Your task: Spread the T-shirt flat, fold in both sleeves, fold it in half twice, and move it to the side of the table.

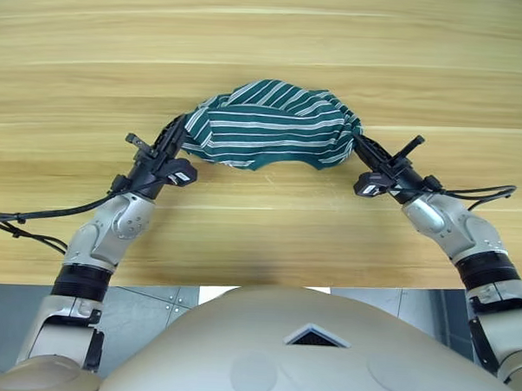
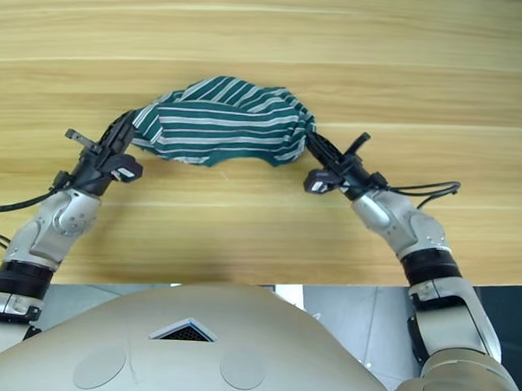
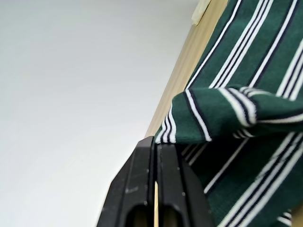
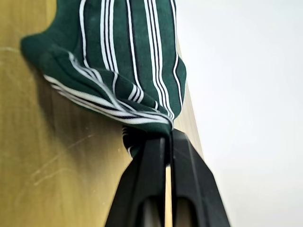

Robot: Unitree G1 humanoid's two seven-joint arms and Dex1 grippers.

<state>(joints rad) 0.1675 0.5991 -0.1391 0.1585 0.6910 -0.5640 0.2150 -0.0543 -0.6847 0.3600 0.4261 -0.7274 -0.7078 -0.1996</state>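
Light wood-grain table point(image 1: 268, 40) fills the whole field from the near edge outward. Over its near-middle part is a dark green T-shirt point(image 1: 268, 127) with white and dark stripes. It is bunched into a crumpled band, not spread flat, with no sleeves distinguishable. It spans from one gripper to the other, bulging toward the far side of the table. Cannot tell whether its lower edge touches the table. Left gripper point(image 1: 180, 136) sits at the shirt's left end, fingers pressed together, with a fold of striped cloth pinched at the tips. Right gripper point(image 1: 359, 141) sits at the shirt's right end, likewise closed, with gathered cloth clamped at its fingertips.
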